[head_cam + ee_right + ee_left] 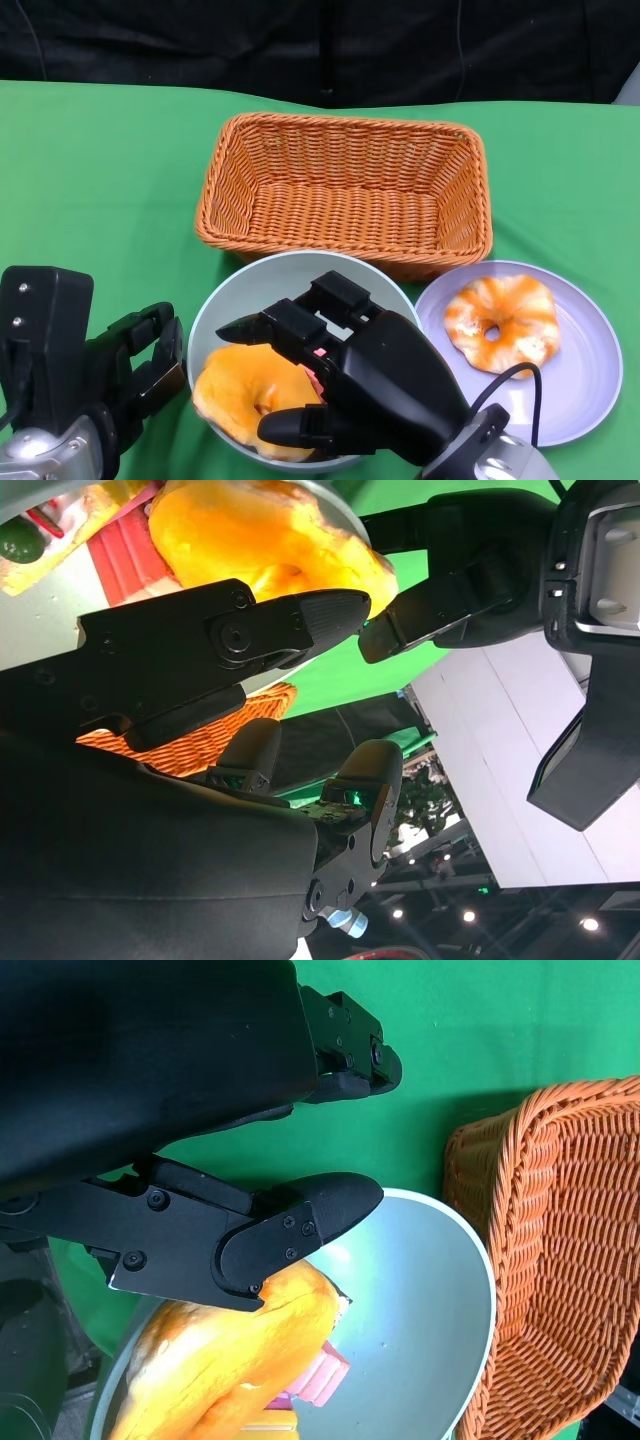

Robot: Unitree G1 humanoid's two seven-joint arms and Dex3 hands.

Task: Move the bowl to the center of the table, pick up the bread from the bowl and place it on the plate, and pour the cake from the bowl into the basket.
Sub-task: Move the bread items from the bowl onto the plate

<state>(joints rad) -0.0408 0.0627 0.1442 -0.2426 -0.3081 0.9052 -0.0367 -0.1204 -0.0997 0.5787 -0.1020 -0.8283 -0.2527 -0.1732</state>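
Observation:
A pale grey bowl [250, 285] stands at the near middle, right in front of the wicker basket [345, 190]. In it lie an orange ring of bread [240, 390] and a red and pink piece of cake [320, 1375]. My right hand [370, 385] hovers over the bowl with its fingers spread; one finger [290, 615] lies along the bread [260, 540], and nothing is enclosed. My left hand [125, 370] is open beside the bowl's left rim, one fingertip [330, 1210] just over the rim [470, 1250]. The lilac plate [590, 360] at the right carries an orange and white ring of bread [500, 320].
The basket, with nothing in it, touches or nearly touches the bowl's far rim and the plate's far edge. Green cloth covers the table [90, 180], with open room at the left and far right. A black backdrop stands behind the table.

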